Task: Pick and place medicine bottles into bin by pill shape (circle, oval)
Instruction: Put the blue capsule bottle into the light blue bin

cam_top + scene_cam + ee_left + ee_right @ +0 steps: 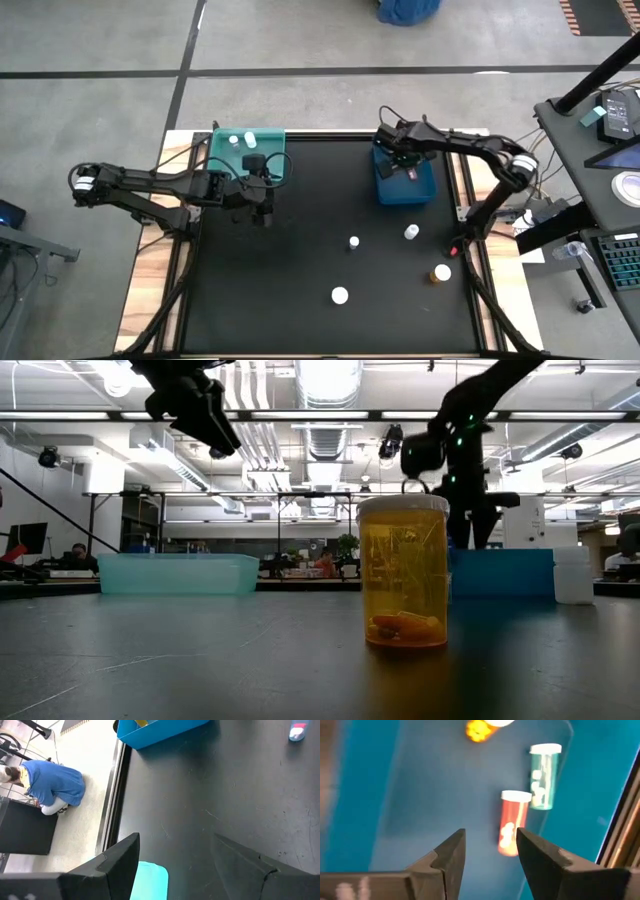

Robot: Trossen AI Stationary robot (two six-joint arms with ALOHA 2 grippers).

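- My right arm reaches in from the right edge of the tabletop, bent at the elbow, with the right gripper [403, 166] hanging over the blue bin [390, 189] near the far edge
- Its fingers [449, 854] stand apart with nothing between them, pointing down into the bin
- Inside the blue bin I see three bottles lying on their sides: a reddish bottle [511, 822] with a white cap and white pills, a clear bottle [543, 776] just beside it, also holding white pills, and an amber bottle [479, 729] at the edge of the wrist view
- The blue bin is smooth, glossy plastic with straight walls
- My left arm stretches in from the left edge, nearly level, and the left gripper [258, 208] hovers over the bare mat just in front of the teal bin [222, 150]
- The left fingers [117, 860] are spread wide and hold nothing
- The teal bin sits at the far left corner of the mat, translucent plastic, with two white bottles [241, 139] in it
- The tabletop [300, 240] is a matte black mat with faint scratches, on a wooden frame
- Four bottles are loose on the mat toward the near right: two white ones [354, 243] [411, 232] mid-table, a white cap [340, 295] nearer the front edge, and an amber bottle with a white cap [441, 272] near the right edge
- In the low view one amber bottle [403, 572] stands upright, ribbed clear plastic, with orange oval pills at its bottom
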